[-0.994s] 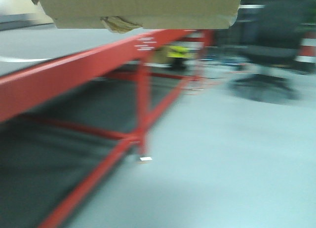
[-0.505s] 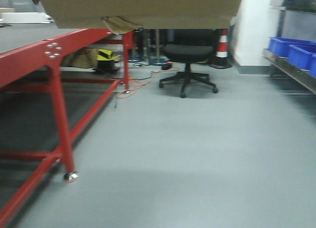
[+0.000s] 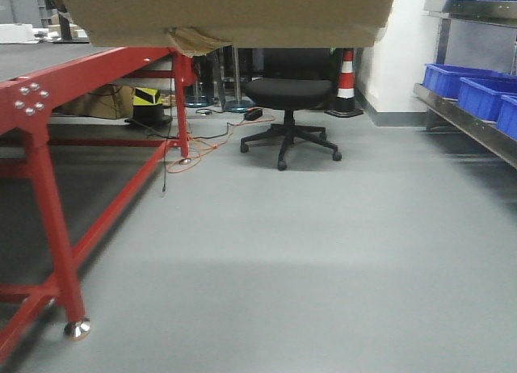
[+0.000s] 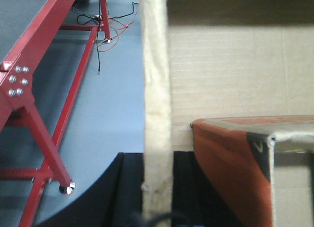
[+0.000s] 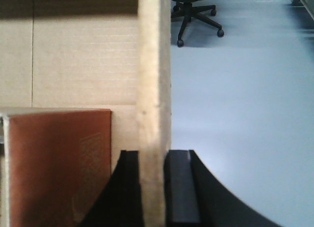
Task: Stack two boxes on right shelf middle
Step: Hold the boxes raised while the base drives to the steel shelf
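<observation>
A wide brown cardboard box [image 3: 226, 14] hangs in the air and fills the top of the front view, a torn flap dangling beneath it. My left gripper [image 4: 158, 160] is shut on the box's left wall [image 4: 156, 65], one black finger on each side. My right gripper [image 5: 153, 158] is shut the same way on the right wall [image 5: 153, 65]. An orange-brown boxy thing [image 4: 230, 158] lies inside the box; I cannot tell whether it is the second box. The steel right shelf [image 3: 460, 124] stands at the far right edge, well ahead of the box.
A red-framed table [image 3: 48, 195] runs along the left, with a castor foot [image 3: 77, 329] near me. A black office chair [image 3: 287, 94] and a traffic cone [image 3: 346, 78] stand ahead. Blue bins [image 3: 485, 94] sit on the shelf. Cables [image 3: 202, 143] lie on the grey floor.
The view has swung to the right: the red table slid towards the left edge, the chair and the cone moved left, and the steel shelf with bins came into sight. Both grippers still hold the box.
</observation>
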